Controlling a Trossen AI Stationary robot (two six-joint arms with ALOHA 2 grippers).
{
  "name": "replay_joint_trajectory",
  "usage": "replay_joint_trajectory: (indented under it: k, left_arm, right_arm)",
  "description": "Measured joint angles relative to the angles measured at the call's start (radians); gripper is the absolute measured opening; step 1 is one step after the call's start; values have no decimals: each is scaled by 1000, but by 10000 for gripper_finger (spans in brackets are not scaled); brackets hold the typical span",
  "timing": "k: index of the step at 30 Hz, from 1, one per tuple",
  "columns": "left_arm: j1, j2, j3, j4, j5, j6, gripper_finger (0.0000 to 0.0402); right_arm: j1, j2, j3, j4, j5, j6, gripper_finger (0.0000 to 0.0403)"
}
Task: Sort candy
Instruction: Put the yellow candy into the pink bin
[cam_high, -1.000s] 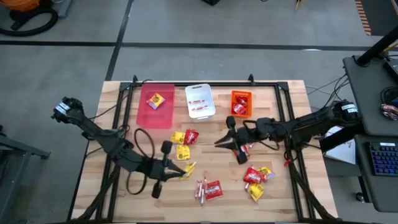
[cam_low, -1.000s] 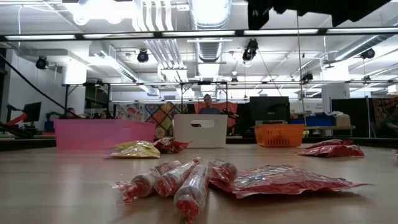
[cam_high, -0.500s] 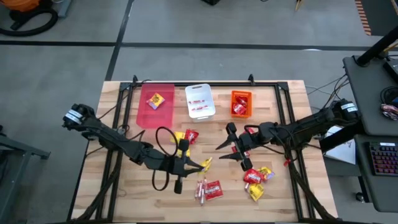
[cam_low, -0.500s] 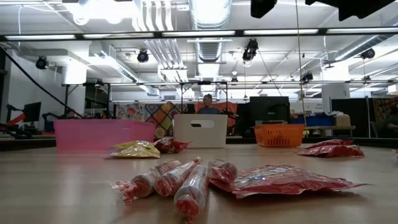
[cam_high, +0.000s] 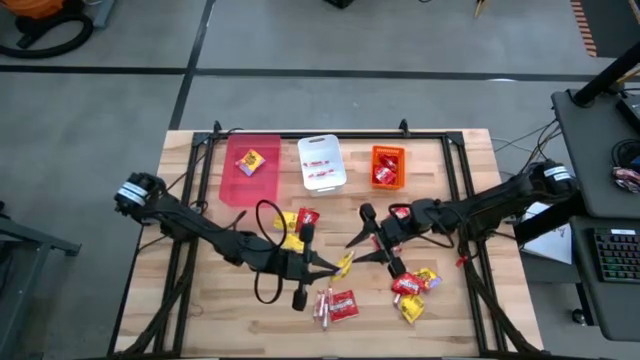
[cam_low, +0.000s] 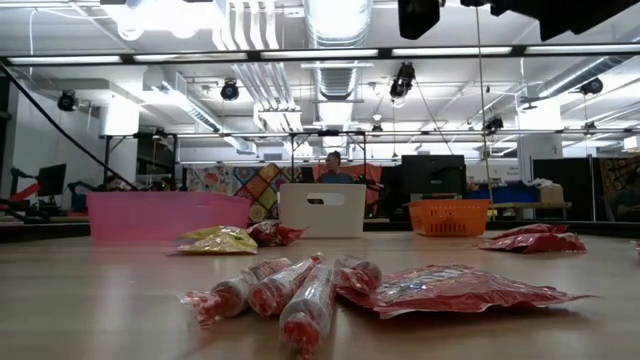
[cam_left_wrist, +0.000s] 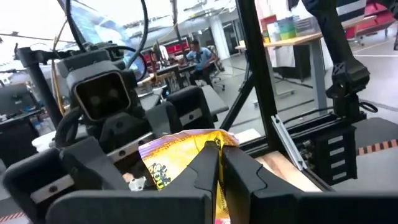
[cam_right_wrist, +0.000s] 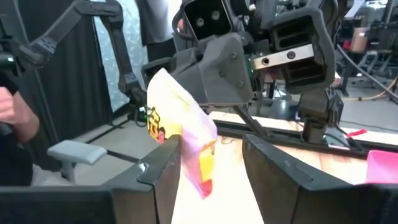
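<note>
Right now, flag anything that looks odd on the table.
One yellow packet is off the table, pinched in the left end effector mid-table, while the open right end effector faces it, fingers either side. The other loose candy lies flat.

I work in a big open lab or workshop: exposed ceiling ducts (cam_low: 335, 25) and strip lights run overhead, and the floor is bare grey concrete (cam_high: 300, 90). Beyond my wooden table (cam_high: 200, 310) stand workbenches, monitors (cam_low: 433, 172) and a seated person (cam_low: 333, 168)
</note>
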Motion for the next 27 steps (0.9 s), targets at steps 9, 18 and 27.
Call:
replay_joint_trajectory:
  k: [9, 18, 27]
  left_arm:
    - [21, 3, -4, 1, 9, -4, 0]
    - [20, -11, -4, -53, -84, -85, 0]
    - [15, -86, -11, -242, -105, -197, 22]
  right_arm:
    - [0, 60, 0, 95, -25, -26, 142]
    - [-2, 67, 0, 107, -17, -131, 18]
    - [0, 58, 10, 97, 12, -62, 9]
